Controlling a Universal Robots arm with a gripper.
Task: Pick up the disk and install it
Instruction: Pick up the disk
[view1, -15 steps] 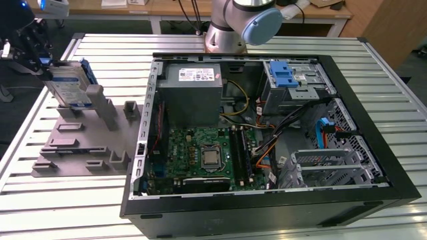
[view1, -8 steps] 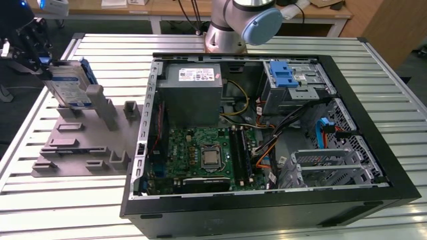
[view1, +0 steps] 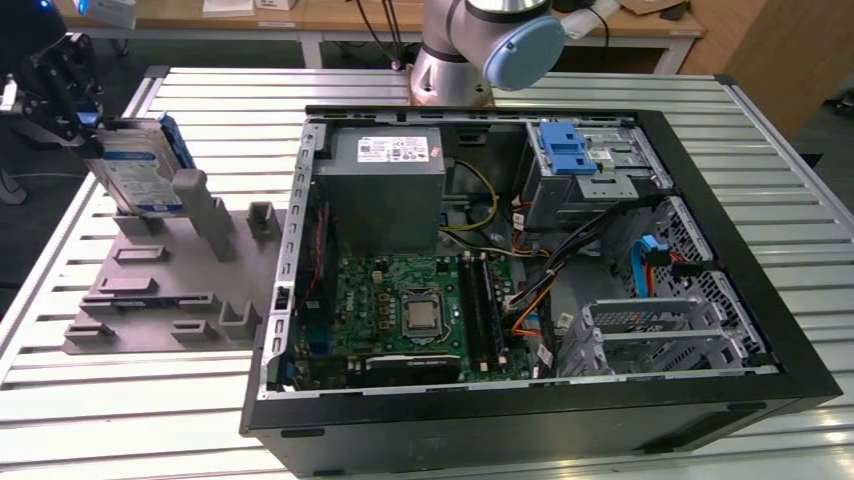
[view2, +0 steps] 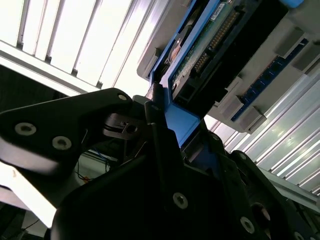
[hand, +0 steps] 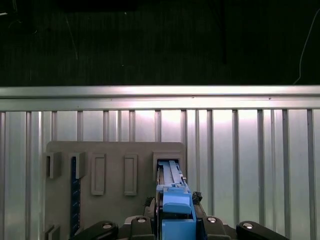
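At exterior view's left, over grey rack (view1: 147, 290) beside open computer case (view1: 534, 430): gripper (view1: 88, 140) clamped on disk (view1: 140, 165), blue frame pinched between fingers (view2: 159, 140). Disk upright on edge at rack's far slot, well apart from case's drive cage (view1: 587, 165).

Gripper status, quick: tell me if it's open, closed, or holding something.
The gripper is closed on the disk, clamping the edge of its blue frame, with the disk upright over the grey holder.
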